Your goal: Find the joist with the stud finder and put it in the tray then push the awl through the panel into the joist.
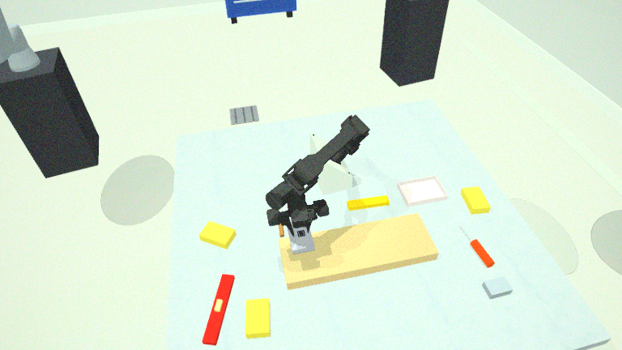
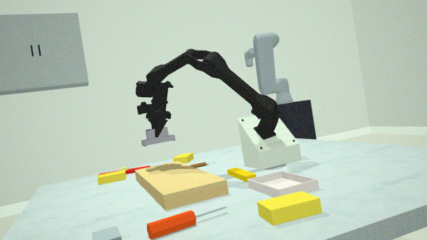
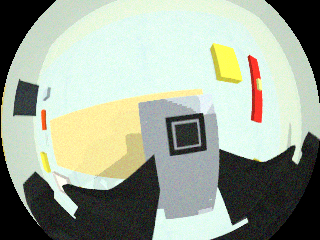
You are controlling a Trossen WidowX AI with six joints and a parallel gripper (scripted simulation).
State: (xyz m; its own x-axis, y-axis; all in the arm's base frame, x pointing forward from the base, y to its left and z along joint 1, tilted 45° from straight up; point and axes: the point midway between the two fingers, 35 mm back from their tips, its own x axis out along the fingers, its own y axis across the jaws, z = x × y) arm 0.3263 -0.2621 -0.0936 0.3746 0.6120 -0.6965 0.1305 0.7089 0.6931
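My gripper is shut on the grey stud finder, with its dark square display up. It hangs level, clearly above the left end of the tan floor panel. The awl, with a brown-orange handle and thin shaft, lies behind the panel's left end, partly hidden. The shallow pinkish tray stands behind the panel's right end and looks empty. No hole shows in the visible panel top; the joist is hidden.
A red-orange handled tool and a grey block lie right of the panel. A yellow bar lies between panel and tray. A red level and yellow blocks are at left, another right of the tray.
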